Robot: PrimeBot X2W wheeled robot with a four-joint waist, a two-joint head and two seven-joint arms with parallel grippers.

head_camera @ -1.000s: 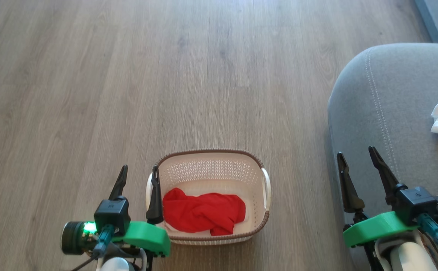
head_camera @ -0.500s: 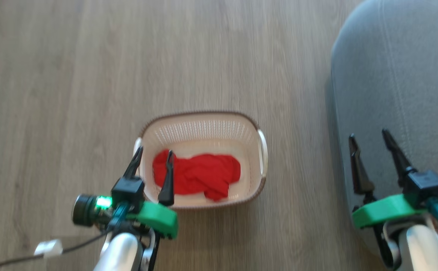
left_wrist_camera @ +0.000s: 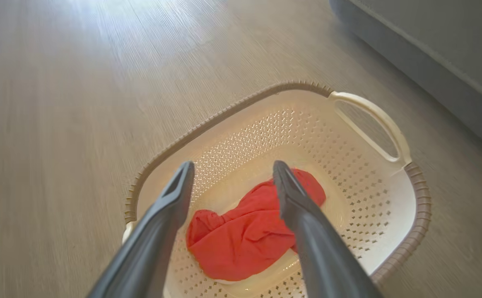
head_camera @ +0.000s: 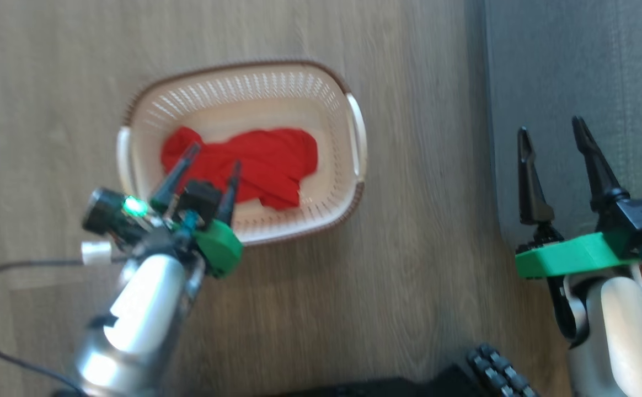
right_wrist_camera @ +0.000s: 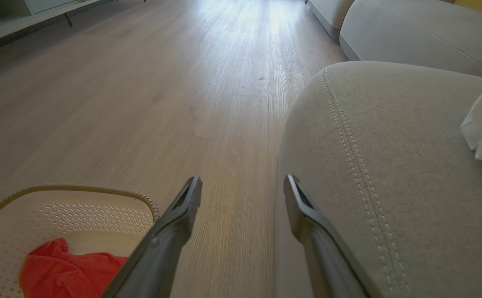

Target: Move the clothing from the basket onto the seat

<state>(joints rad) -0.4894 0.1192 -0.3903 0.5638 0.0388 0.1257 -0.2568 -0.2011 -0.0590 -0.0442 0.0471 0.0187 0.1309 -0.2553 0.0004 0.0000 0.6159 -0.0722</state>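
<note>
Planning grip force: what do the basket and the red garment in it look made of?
The basket looks like rigid cream plastic, smooth, with punched holes and a brown woven-look rim. The red garment seems soft matte fabric, judging by its crumpled folds; weave unclear.

Dark fingers, green mounts, pale forearms

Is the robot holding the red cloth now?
No, the left end effector has its two fingers spread wide apart, and the red clothing lies loose inside the basket.
</note>
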